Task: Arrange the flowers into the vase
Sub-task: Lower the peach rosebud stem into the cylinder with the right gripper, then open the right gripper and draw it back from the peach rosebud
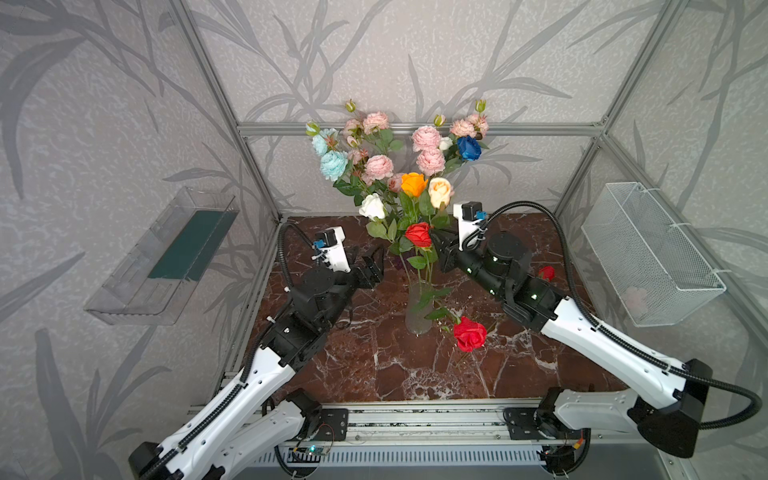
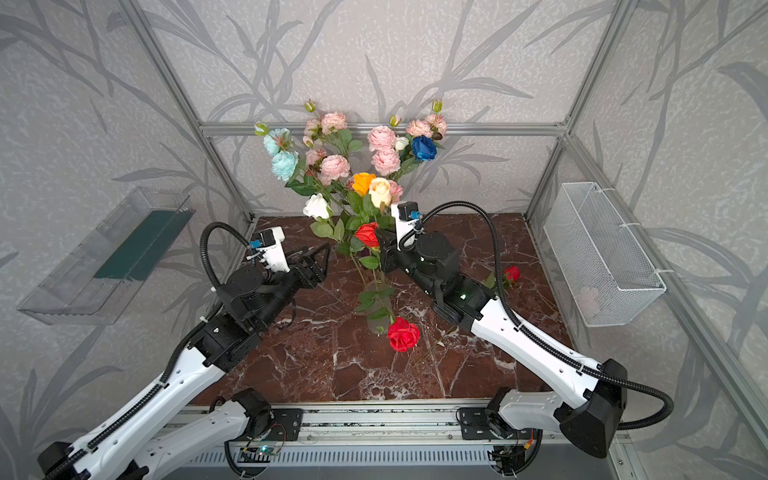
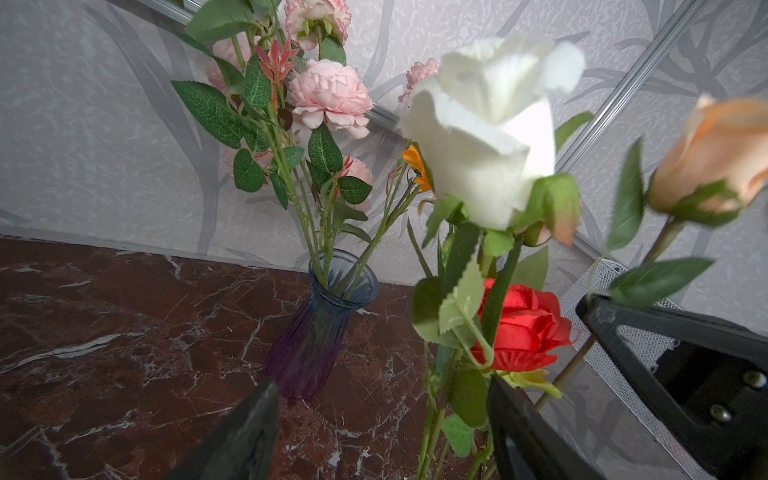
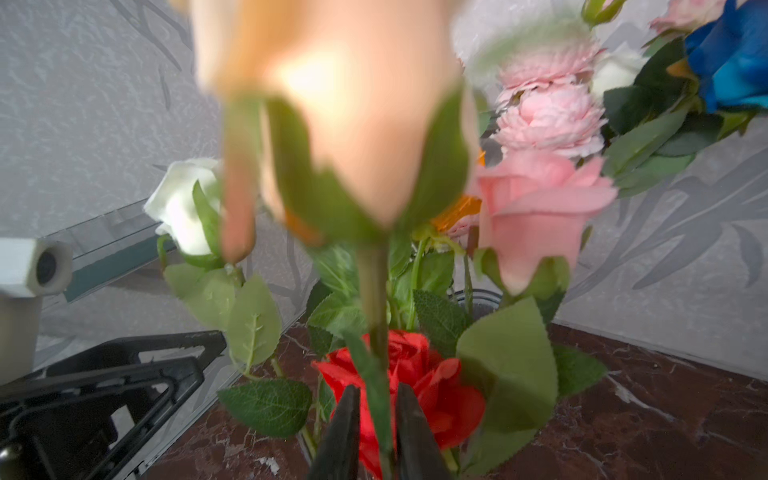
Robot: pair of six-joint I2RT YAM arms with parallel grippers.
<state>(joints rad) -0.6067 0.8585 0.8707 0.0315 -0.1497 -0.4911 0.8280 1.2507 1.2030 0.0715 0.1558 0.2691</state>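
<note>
Cream rose (image 1: 439, 191) stem between right gripper (image 4: 377, 390) jaws, grip impossible to tell, left gripper (image 1: 375, 266) agape, ten o'clock of clear vase (image 1: 417, 318)

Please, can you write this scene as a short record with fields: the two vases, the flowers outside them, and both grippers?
clear vase: front centre of table, holds rose stems
purple vase: behind it, holds pink sprays
cream rose: stem between right gripper jaws; grip unclear
left gripper: jaws open, empty, beside the bouquet
red rose: lies on table, right of the vases
low red rose: beside clear vase; stem end not visible
</note>
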